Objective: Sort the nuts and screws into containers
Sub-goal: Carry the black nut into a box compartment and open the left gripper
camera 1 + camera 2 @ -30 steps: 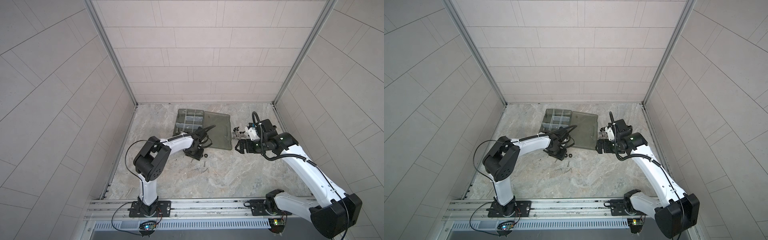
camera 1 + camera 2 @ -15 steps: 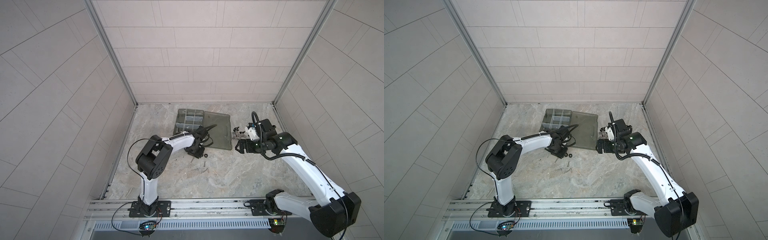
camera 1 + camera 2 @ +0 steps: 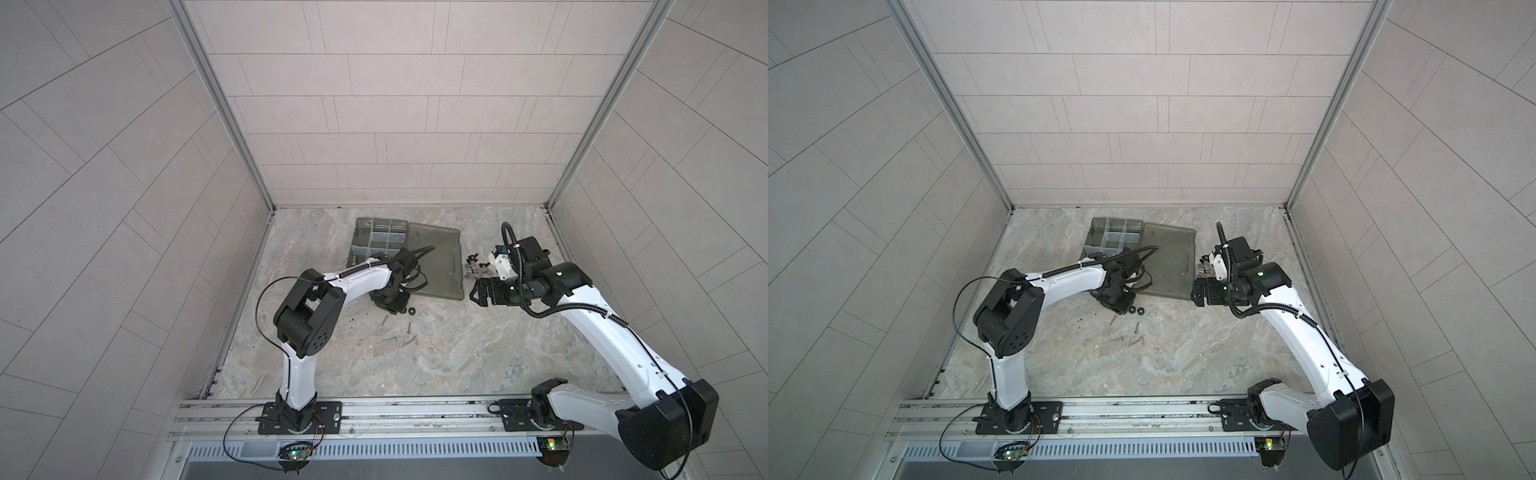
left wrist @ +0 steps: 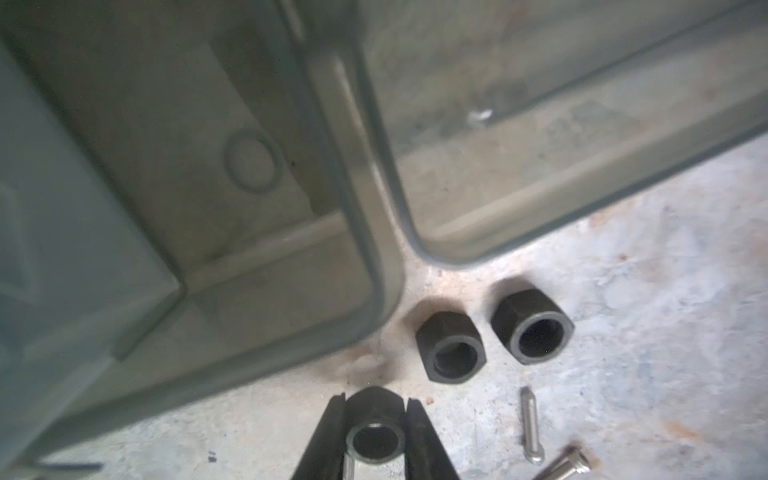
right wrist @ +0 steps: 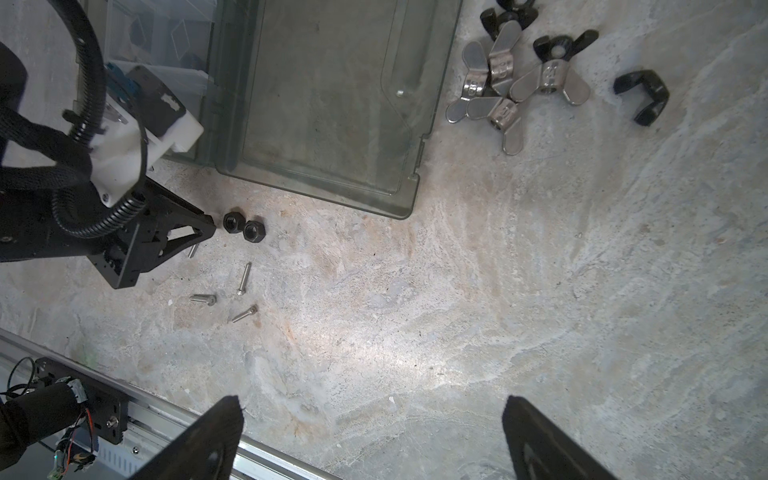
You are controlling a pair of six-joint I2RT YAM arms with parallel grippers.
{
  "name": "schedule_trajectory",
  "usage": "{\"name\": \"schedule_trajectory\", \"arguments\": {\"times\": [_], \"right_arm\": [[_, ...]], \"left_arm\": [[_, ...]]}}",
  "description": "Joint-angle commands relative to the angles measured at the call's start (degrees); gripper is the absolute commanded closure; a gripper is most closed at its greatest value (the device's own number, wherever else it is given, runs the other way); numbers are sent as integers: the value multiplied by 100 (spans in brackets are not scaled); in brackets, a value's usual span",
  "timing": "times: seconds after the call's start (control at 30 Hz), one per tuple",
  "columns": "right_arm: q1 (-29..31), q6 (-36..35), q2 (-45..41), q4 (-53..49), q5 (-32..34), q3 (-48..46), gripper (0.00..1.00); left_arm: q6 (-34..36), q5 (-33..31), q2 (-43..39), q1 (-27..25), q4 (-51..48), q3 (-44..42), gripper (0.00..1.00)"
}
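While the left hand grips one nut on the worktop, the right hand stands wide open.
Contents of the organiser case containers cannot be told; two nuts and loose screws lie beside its corner.

Soft even light, faint shadows. Top views sharp, edges bowed. Left wrist view blurs containers; right wrist view shows floor glare.
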Motion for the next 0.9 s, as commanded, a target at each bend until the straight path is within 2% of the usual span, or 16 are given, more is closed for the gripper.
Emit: {"name": "schedule_trajectory", "arguments": {"times": [0.0, 0.3, 0.67, 0.87], "right_arm": [[-4, -71, 12, -48, 7, 177, 1], [-1, -95, 167, -30, -33, 387, 1], [-1, -150, 715, 41, -36, 863, 1], [-5, -150, 1078, 77, -46, 1175, 1]], "left_arm": [[-2, -215, -147, 6, -610, 490, 84], [121, -349, -125, 291, -1136, 1374, 84], [283, -280, -132, 1295, -1155, 1479, 83], [323, -138, 90, 1501, -1135, 1541, 83]]}}
